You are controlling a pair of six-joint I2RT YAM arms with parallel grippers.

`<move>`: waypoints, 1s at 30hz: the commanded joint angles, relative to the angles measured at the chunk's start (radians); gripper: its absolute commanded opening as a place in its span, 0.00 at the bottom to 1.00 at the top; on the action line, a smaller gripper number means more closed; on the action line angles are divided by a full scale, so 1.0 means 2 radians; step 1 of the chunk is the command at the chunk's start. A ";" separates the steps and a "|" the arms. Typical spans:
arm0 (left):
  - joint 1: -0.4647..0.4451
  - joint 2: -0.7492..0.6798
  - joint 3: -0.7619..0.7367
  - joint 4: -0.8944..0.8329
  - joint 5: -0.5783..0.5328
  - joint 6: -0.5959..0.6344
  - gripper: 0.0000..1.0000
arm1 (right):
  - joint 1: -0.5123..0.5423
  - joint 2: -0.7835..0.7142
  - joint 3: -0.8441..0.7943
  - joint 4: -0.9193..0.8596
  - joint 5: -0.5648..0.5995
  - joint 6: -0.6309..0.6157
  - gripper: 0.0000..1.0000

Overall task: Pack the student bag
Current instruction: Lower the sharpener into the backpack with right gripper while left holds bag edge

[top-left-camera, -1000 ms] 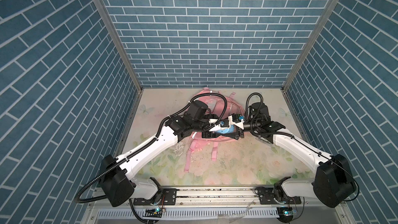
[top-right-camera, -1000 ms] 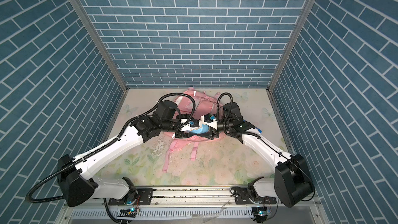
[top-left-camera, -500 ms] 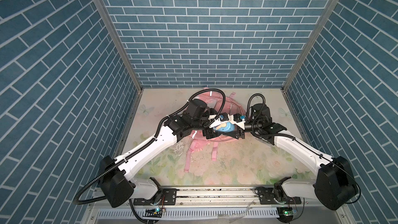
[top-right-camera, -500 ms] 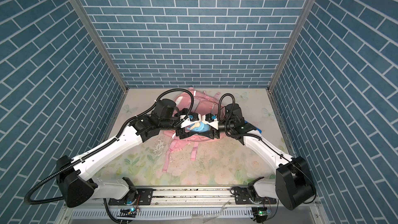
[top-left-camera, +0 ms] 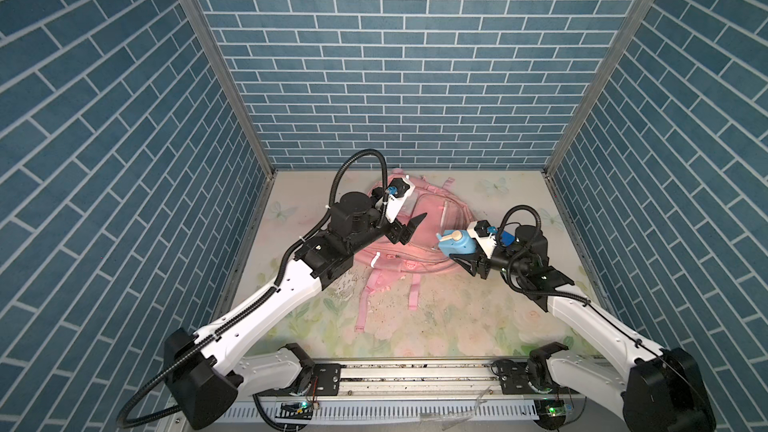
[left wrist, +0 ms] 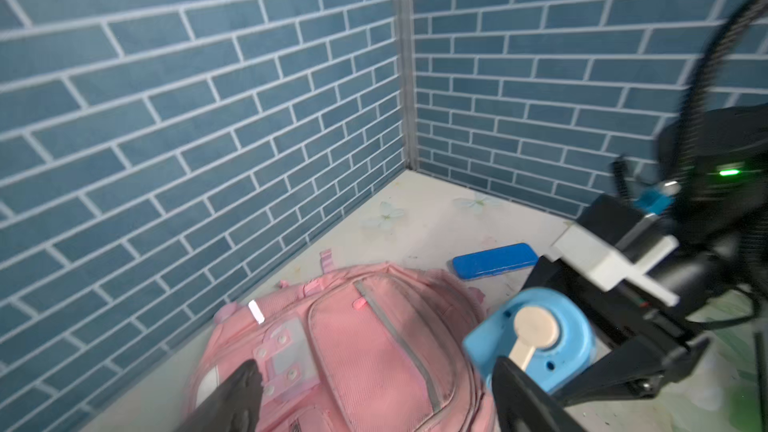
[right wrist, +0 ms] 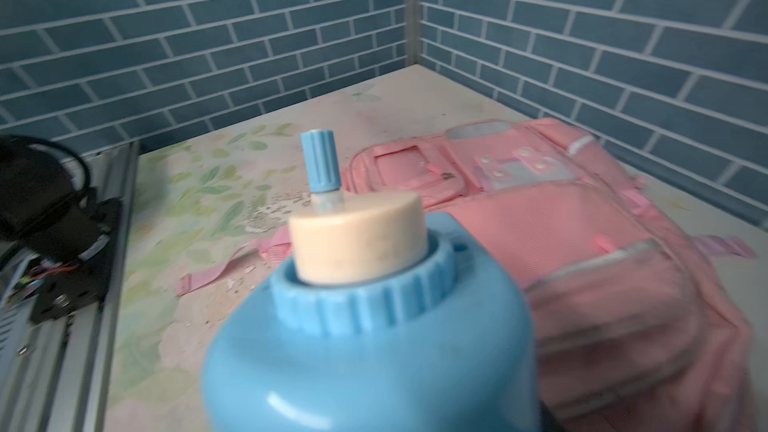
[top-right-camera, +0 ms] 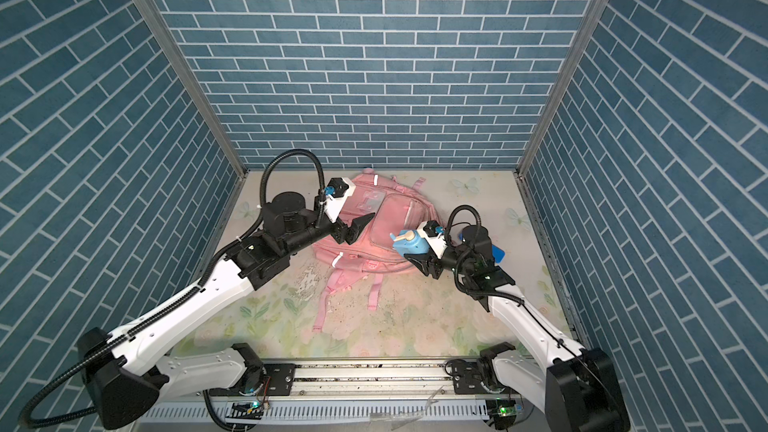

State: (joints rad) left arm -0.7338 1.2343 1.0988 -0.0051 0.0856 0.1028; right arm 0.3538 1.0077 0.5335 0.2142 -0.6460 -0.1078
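The right gripper (top-left-camera: 455,250) clamps a light-blue plastic bottle with cream cap (top-left-camera: 456,242) at the right edge of the soft pink fabric student bag (top-left-camera: 415,238), which lies flat on the floral tabletop (top-left-camera: 457,317), while the left gripper (top-left-camera: 409,228) gapes empty above it, so the smart play looks like opening a zip wide before feeding the bottle in.

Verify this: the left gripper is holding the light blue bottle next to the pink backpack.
Wrong arm. The right gripper is holding the light blue bottle next to the pink backpack. Both top views show it, and the bottle fills the right wrist view. The left gripper is open and empty.
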 commanded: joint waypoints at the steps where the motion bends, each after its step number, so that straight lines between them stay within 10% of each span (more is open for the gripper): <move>1: -0.034 0.047 -0.007 -0.004 -0.117 -0.039 0.87 | -0.015 -0.048 0.001 0.022 0.127 0.080 0.34; 12: -0.111 0.266 0.085 -0.026 -0.227 -0.046 0.87 | -0.023 -0.128 0.017 -0.106 0.304 0.155 0.31; 30: -0.118 0.400 0.209 -0.086 -0.235 -0.081 0.87 | -0.022 -0.120 0.008 -0.131 0.302 0.200 0.31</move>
State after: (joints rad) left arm -0.9611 1.9789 1.4483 -0.1116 -0.3340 -0.0109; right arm 0.3092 0.7654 0.5301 -0.0643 -0.0521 0.2417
